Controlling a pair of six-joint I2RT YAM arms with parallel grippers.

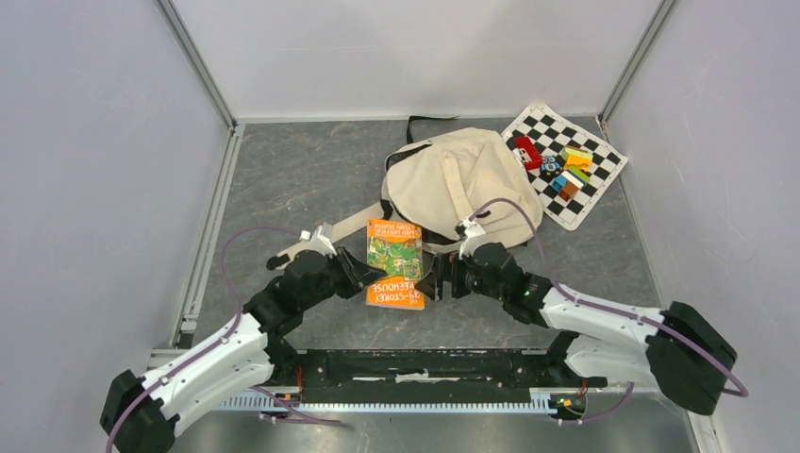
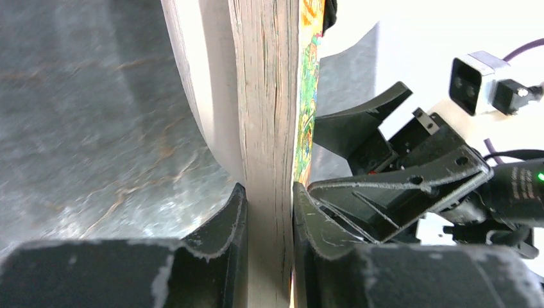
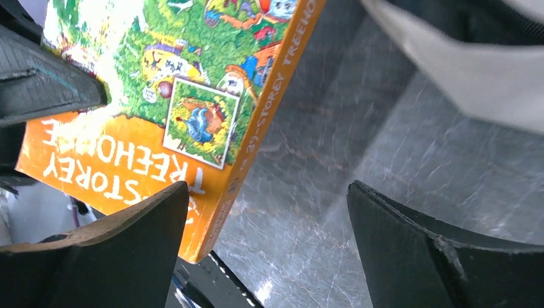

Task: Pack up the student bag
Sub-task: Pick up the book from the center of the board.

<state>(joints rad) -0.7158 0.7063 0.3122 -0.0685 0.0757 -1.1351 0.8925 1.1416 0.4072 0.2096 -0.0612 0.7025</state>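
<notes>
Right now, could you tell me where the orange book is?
In the top view the orange book sits mid-table, just nearer the arms than the cream bag, clamped in the left fingers with the open right fingers alongside.

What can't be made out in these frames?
- Bag opening: top view, folded cloth and straps hide it; open or zipped, cannot tell.
- Book title: right wrist view, cut off by the edge and glare; top view, left pincer covers part.
- Book cover: left wrist view, seen edge-on.
- Small items on the checkered mat: top view, too small.
</notes>
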